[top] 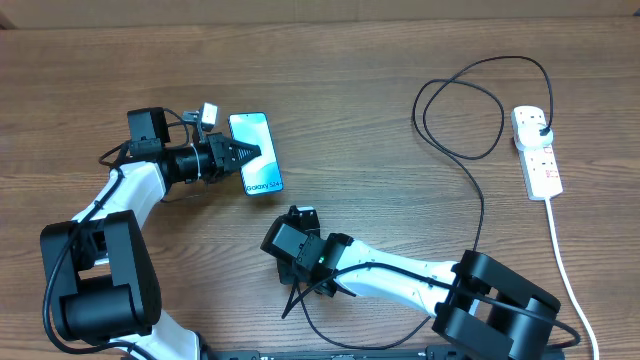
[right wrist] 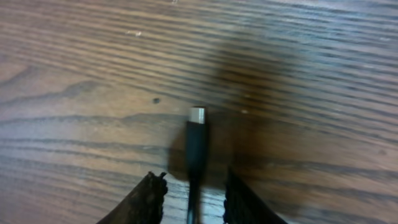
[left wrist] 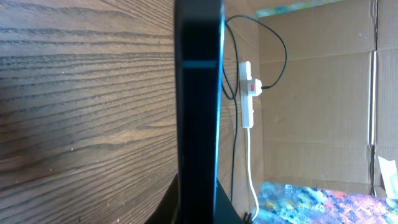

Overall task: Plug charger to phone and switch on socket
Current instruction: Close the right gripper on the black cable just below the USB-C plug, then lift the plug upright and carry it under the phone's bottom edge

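Note:
The phone (top: 257, 152) has a lit blue-and-white screen and is held up above the left centre of the table. My left gripper (top: 238, 156) is shut on its left side. In the left wrist view the phone (left wrist: 199, 93) shows edge-on between the fingers (left wrist: 199, 208). The charger cable (top: 480, 200) runs from its white plug (top: 541, 126) in the white socket (top: 537, 150) down to my right gripper (top: 300, 218). In the right wrist view the connector tip (right wrist: 198, 116) points away between the fingers (right wrist: 194, 183), with a gap on each side. The right gripper is open.
The socket's thick white cord (top: 570, 275) runs down the right side to the front edge. The black cable loops at the back right (top: 460, 95). In the left wrist view the socket (left wrist: 247, 93) lies ahead, in front of a cardboard wall (left wrist: 317, 106).

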Action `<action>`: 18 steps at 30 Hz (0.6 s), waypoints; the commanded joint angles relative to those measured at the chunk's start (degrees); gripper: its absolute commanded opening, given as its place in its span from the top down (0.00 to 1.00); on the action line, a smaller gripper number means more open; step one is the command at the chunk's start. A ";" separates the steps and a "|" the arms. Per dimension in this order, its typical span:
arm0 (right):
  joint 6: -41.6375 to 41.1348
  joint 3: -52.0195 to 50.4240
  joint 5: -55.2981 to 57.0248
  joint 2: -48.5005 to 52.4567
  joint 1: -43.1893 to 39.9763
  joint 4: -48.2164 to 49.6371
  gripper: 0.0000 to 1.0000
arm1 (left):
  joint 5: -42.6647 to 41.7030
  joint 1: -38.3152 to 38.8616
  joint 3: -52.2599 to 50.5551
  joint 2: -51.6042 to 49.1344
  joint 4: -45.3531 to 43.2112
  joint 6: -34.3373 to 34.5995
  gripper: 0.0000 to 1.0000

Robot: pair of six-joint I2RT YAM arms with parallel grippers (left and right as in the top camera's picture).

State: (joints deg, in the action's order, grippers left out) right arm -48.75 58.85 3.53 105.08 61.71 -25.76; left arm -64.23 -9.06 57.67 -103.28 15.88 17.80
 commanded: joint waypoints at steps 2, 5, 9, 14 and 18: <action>-0.81 -0.02 0.28 1.07 0.22 -0.17 0.69 | -1.55 -0.31 -0.22 -0.55 -0.15 -1.57 0.96; -0.79 -0.02 0.28 1.07 0.22 -0.26 0.75 | -1.25 -0.31 -0.22 -0.55 -0.15 -1.57 0.96; -0.76 -0.02 0.26 1.09 0.22 -0.63 0.82 | -1.18 -0.31 -0.22 -0.55 -0.15 -1.55 0.96; -0.76 0.04 0.26 1.05 -0.07 -0.66 0.96 | -1.20 -0.31 -0.22 -0.55 -0.15 -1.55 0.96; -0.76 0.04 0.07 0.96 -1.25 -1.68 0.96 | -1.22 -0.31 -0.22 -0.55 -0.15 -1.57 0.96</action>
State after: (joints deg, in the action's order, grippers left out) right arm -49.47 58.81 3.36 105.41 61.43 -26.83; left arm -64.01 -9.06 57.67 -103.28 15.88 17.80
